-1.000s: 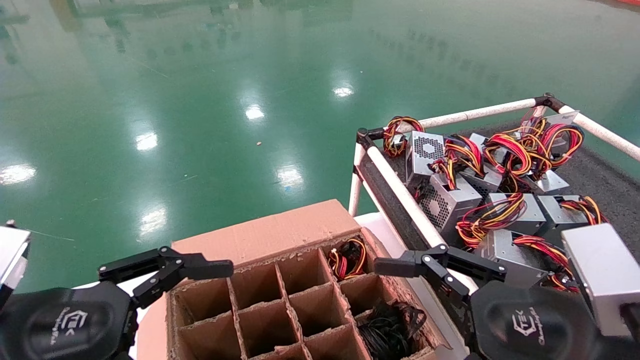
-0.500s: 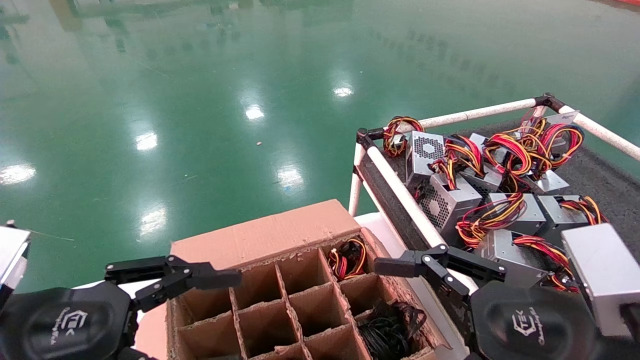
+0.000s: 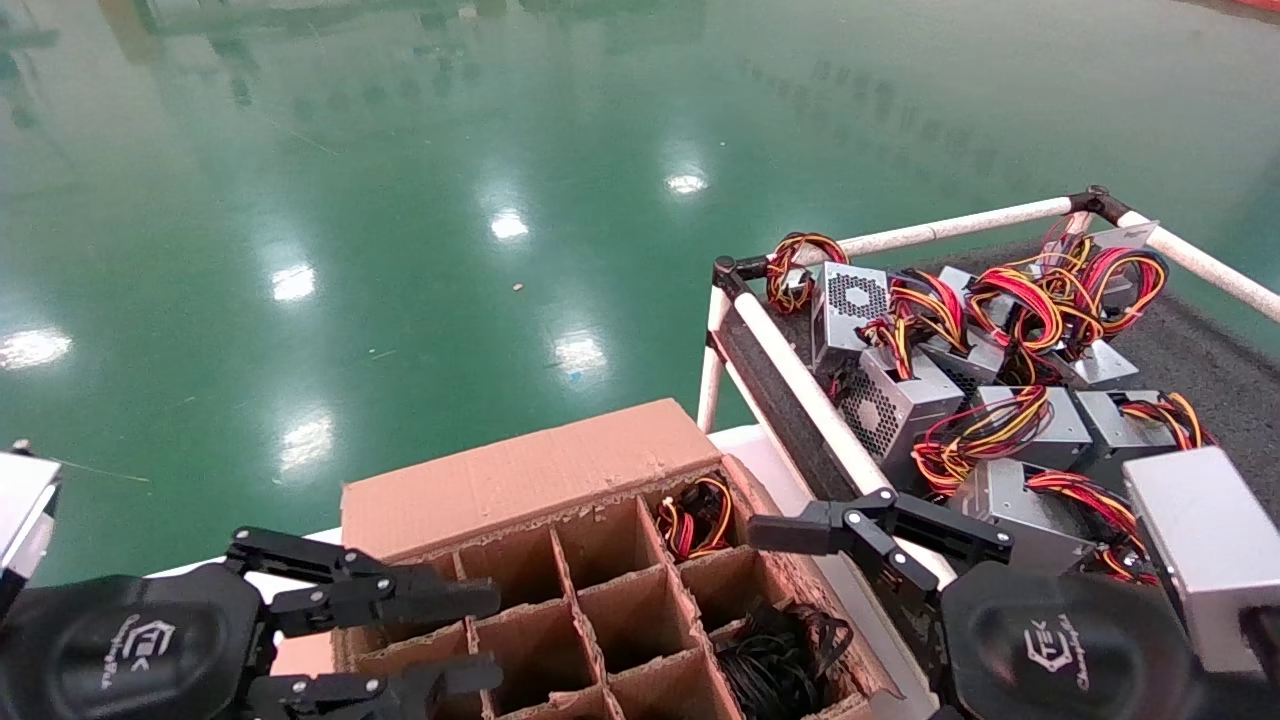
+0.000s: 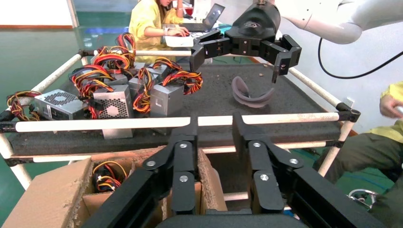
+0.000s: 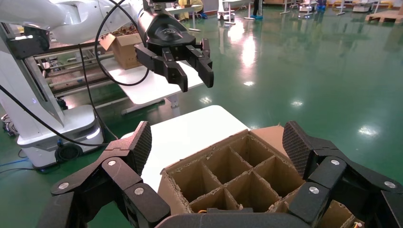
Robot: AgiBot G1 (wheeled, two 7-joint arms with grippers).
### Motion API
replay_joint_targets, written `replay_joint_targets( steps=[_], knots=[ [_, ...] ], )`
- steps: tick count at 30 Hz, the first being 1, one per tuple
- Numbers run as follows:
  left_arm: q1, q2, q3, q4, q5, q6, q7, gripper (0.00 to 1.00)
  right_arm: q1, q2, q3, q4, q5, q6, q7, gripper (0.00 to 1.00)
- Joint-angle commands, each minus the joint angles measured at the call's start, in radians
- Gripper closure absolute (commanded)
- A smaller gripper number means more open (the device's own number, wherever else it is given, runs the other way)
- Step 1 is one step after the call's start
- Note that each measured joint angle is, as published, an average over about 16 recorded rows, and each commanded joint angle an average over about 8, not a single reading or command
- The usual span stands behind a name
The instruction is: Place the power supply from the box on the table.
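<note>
The box (image 3: 560,560) is a brown corrugated carton with ragged, torn edges, split by cardboard dividers into a grid of square cells. One far cell on the side nearest the table holds the power supply (image 3: 692,522), of which mainly a looped bundle of red, yellow, orange and black wires shows. A nearer cell on the same side holds a tangle of plain black cable (image 3: 780,655). The other visible cells show bare cardboard.

Beside the box, the table (image 3: 1215,350) is a dark grey, felt-like surface framed by white pipe rails (image 3: 800,385) with black corner joints. On it lies a crowd of silvery-grey metal units (image 3: 985,400), some with perforated vent faces, their coloured wire loops piled over one another.

The left end effector (image 3: 455,640) hangs over the box's near left cells, its black linked fingers closing together and gripping nothing. The right end effector (image 3: 800,535) sits at the box's edge by the table rail, its fingers spread wide, with ridged pads showing in its wrist view, and equally empty. The glossy green floor (image 3: 450,200) reflects the ceiling lights.
</note>
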Motion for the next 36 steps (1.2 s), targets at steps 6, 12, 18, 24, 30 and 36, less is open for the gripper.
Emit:
replay_joint_targets(
  steps=[6,12,18,24,30,36],
  knots=[
    [0.0,0.0,0.0,0.0,0.0,0.0,0.0,1.0,0.0,0.0,0.0,0.0,0.0,0.0,0.0,0.0],
    [0.0,0.0,0.0,0.0,0.0,0.0,0.0,0.78,0.0,0.0,0.0,0.0,0.0,0.0,0.0,0.0],
    [0.0,0.0,0.0,0.0,0.0,0.0,0.0,0.06,0.0,0.0,0.0,0.0,0.0,0.0,0.0,0.0],
    [0.0,0.0,0.0,0.0,0.0,0.0,0.0,0.0,0.0,0.002,0.0,-0.003,-0.004,0.002,-0.001,0.0],
    [0.0,0.0,0.0,0.0,0.0,0.0,0.0,0.0,0.005,0.01,-0.009,-0.037,-0.046,0.017,-0.01,0.0],
    [0.0,0.0,0.0,0.0,0.0,0.0,0.0,0.0,0.019,0.009,-0.038,-0.093,-0.13,0.041,-0.019,0.0]
  ],
)
